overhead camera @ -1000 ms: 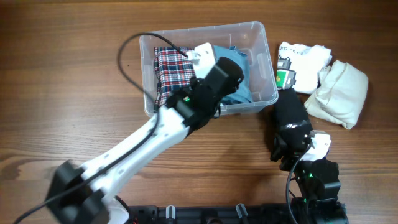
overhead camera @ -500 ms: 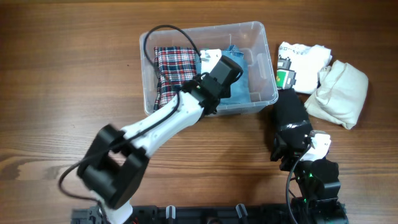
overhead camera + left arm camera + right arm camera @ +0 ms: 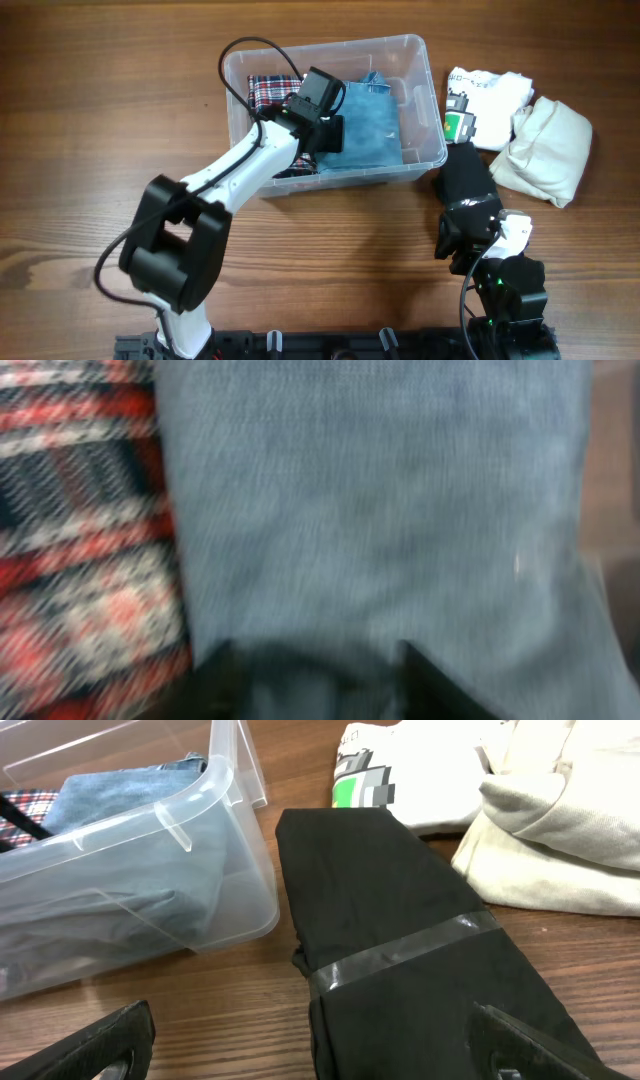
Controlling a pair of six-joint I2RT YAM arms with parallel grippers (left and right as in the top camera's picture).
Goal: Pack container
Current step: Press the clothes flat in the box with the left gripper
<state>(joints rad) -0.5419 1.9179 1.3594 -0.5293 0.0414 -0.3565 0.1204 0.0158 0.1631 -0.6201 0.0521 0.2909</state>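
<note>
Overhead, the container (image 3: pixel 340 47) sits far centre on the table (image 3: pixel 100 150), with plaid (image 3: pixel 268 90) on its left side and denim (image 3: pixel 365 125) in the middle and empty space at the right. The left gripper (image 3: pixel 328 138) reaches in over the seam between the two. A black bundle (image 3: pixel 465 180) lies just beside the container's right near corner, with a white shirt (image 3: pixel 485 100) and cream cloth (image 3: pixel 545 145) further right.

The left wrist view is blurred. Two dark fingers (image 3: pixel 225 675) stand apart low over the denim (image 3: pixel 380 500), and it cannot be told whether cloth is pinched between them. If it is, lifting could drag the denim out.

The right wrist view shows the right gripper (image 3: pixel 320 1055) spread wide and empty, near the black bundle (image 3: pixel 400 930). The bundle's glossy tape band (image 3: pixel 400 955) could let it slip, and swinging it left could knock the container (image 3: pixel 230 820).
</note>
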